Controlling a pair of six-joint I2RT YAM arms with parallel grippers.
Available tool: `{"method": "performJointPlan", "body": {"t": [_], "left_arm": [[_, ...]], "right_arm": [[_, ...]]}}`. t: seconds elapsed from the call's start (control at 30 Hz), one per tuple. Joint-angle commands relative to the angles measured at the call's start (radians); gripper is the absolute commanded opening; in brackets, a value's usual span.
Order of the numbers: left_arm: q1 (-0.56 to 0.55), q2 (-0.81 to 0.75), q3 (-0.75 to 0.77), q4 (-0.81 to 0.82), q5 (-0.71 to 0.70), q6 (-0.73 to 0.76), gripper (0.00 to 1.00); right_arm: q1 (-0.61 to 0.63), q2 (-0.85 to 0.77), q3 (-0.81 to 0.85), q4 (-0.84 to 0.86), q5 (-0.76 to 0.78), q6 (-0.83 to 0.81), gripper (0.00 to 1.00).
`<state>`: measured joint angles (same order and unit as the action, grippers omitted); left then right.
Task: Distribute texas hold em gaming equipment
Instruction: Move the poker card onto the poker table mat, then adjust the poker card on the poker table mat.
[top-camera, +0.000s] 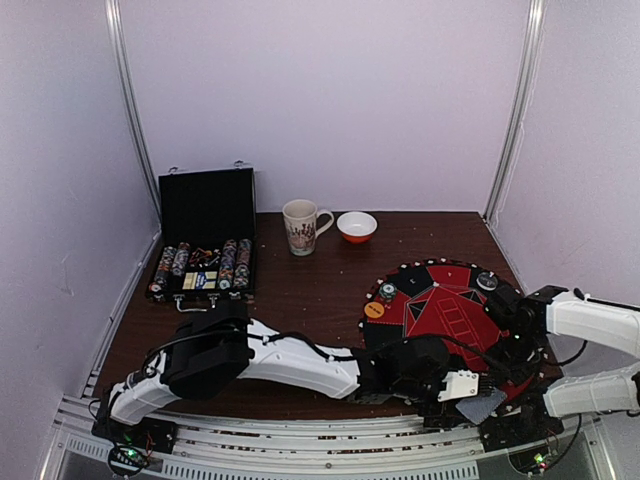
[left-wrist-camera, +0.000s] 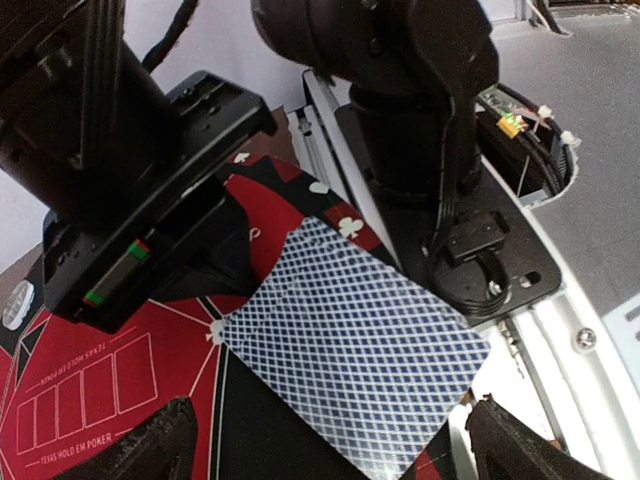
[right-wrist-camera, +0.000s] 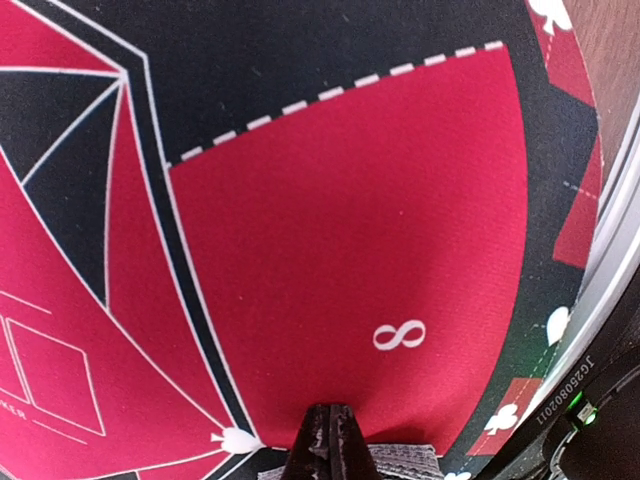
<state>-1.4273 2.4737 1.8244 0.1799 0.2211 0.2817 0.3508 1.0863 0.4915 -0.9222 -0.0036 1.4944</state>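
A blue-and-white cross-hatched playing card (left-wrist-camera: 350, 345) lies face down at the near edge of the red-and-black poker mat (top-camera: 440, 300), partly over the rail. My left gripper (left-wrist-camera: 335, 445) is open, one finger on each side of the card, not touching it; it also shows in the top view (top-camera: 468, 392) beside the card (top-camera: 481, 405). My right gripper (right-wrist-camera: 330, 428) is shut, low over the mat's red field. A patterned card edge (right-wrist-camera: 405, 464) shows just under it; I cannot tell if it is held. Orange (top-camera: 374, 310), green-white (top-camera: 387, 291) and black (top-camera: 487, 281) chips sit on the mat.
An open black case (top-camera: 207, 205) with rows of chips and a deck stands at the back left. A patterned mug (top-camera: 301, 226) and an orange-and-white bowl (top-camera: 357, 226) stand at the back. The right arm's black base (left-wrist-camera: 420, 120) is close behind the card.
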Motion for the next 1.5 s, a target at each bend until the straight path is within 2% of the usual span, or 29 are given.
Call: {"method": "performJointPlan", "body": {"t": [0.0,0.23,0.47,0.77,0.93,1.1,1.23,1.47], "left_arm": [[-0.004,0.042,0.043,-0.022,-0.069,-0.009,0.97],[-0.005,0.053,0.056,-0.059,-0.002,0.017,0.98],[-0.005,0.141,0.178,-0.101,-0.076,-0.041,0.93],[-0.005,0.153,0.161,-0.082,-0.120,-0.038,0.92],[-0.005,0.123,0.117,-0.062,-0.149,-0.013,0.92],[0.001,0.080,0.061,-0.036,-0.189,0.007,0.92],[0.004,0.068,0.044,-0.036,-0.199,0.007,0.92],[0.017,-0.006,-0.079,0.019,-0.266,-0.016,0.92]], "right_arm": [[-0.014,-0.013,0.003,-0.033,0.047,-0.027,0.00],[-0.038,-0.036,-0.010,-0.040,0.047,-0.055,0.00],[-0.041,-0.058,-0.032,-0.047,0.025,-0.077,0.00],[-0.030,-0.035,-0.052,-0.021,-0.104,-0.135,0.00],[-0.011,-0.066,-0.042,0.013,-0.168,-0.097,0.00],[0.071,-0.079,-0.051,0.068,-0.211,-0.017,0.00],[0.116,-0.054,-0.039,0.093,-0.213,0.005,0.00],[0.179,0.039,0.004,0.153,-0.219,0.011,0.00]]}}
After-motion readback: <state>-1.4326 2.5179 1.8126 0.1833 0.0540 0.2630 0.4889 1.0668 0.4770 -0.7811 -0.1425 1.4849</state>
